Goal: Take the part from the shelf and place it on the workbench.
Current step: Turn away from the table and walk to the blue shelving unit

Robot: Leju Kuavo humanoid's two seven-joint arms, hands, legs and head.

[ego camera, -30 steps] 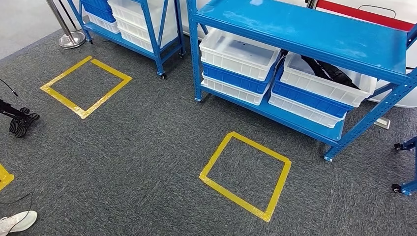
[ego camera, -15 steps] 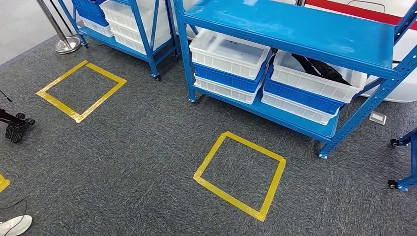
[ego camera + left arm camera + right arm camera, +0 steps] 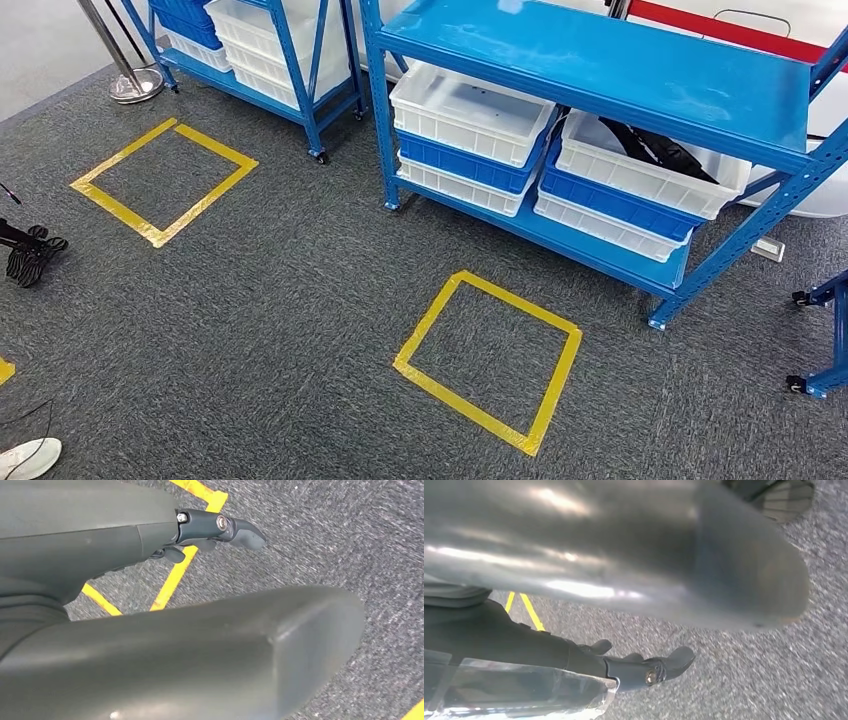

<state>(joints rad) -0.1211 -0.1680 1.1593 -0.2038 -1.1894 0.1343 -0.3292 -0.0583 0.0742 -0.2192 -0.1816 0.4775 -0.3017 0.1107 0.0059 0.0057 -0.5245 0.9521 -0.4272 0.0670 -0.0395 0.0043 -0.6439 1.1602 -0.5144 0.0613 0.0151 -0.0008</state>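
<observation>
1. Head view: the whole picture is shifting, so the robot is walking and the camera with it. The blue shelf (image 3: 600, 75) is standing far right, beyond the yellow floor square (image 3: 490, 355); a dark part (image 3: 655, 148), likely the target, is lying in the right-hand white bin (image 3: 650, 170).

2. Left wrist view: the left hand (image 3: 200, 535) is hanging over carpet, fingers loosely apart, holding nothing.

3. Right wrist view: the right hand (image 3: 634, 667) is hanging likewise, fingers apart, empty. The pick is not yet begun.
</observation>
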